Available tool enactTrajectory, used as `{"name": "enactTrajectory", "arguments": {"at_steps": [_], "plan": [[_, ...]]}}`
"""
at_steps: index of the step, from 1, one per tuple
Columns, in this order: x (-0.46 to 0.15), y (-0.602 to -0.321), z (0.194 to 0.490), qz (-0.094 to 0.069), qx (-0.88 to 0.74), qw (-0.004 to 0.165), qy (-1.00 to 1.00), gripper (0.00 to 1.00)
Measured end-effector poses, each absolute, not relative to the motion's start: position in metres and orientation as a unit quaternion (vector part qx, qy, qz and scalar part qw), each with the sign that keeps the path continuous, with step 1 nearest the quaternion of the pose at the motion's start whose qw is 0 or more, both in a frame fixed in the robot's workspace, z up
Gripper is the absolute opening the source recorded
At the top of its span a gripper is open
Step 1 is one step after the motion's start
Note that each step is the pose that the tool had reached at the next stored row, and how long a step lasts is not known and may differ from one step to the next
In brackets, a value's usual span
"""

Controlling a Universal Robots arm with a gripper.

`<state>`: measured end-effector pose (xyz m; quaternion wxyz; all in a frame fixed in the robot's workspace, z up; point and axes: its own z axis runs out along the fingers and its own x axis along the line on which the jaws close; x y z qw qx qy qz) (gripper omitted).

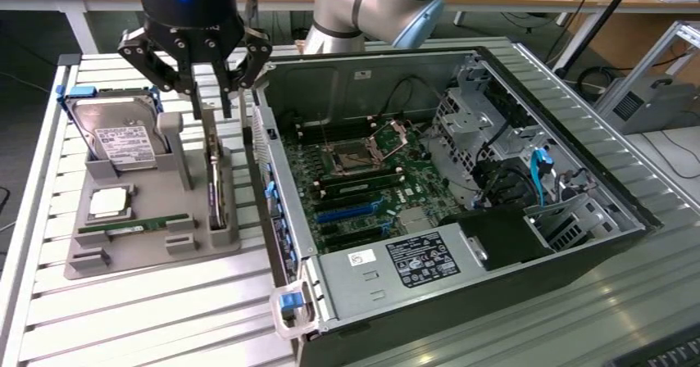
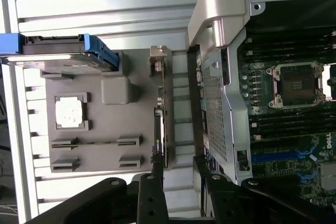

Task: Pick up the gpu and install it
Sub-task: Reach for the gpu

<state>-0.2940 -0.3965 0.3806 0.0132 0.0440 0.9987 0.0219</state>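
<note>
Toward the exterior view's right on the slatted table (image 1: 143,310), the open computer case (image 1: 339,84) lies on its side. Its labelled power supply (image 1: 421,256) sits in the case's near corner. Just beside the case, toward the exterior view's left, a grey holder (image 1: 164,256) rests on the table and carries the loose parts.

Along the holder's near edge a narrow green memory stick (image 1: 131,226) lies in its slot. A square processor chip (image 1: 110,203) sits in a recess just behind it.

The gpu (image 1: 216,187) (image 2: 160,135) stands on its long edge in two slotted posts along the holder's edge next to the case. It runs from near to far and nothing grips it.

In the holder's far corner on the exterior view's left, a hard drive (image 1: 120,142) (image 2: 63,56) with a white label and blue frame leans in its cradle.

The gripper (image 1: 215,109) (image 2: 178,169) hangs over the far end of the gpu, between the hard drive and the case wall. Its jaws stand partly open with nothing between them, and the fingertips are above the card's top edge. They do not touch the card.

Deeper inside the case, the green motherboard (image 1: 372,187) shows its bare processor socket (image 1: 356,156) (image 2: 296,82). Beyond the case's far wall rises the arm (image 1: 378,6).
</note>
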Motion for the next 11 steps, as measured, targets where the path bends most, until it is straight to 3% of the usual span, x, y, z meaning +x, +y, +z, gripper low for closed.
{"name": "enactTrajectory", "arguments": {"at_steps": [11], "plan": [[-0.295, -0.397, 0.358, 0.022, 0.044, 0.013, 0.999, 0.36]]}}
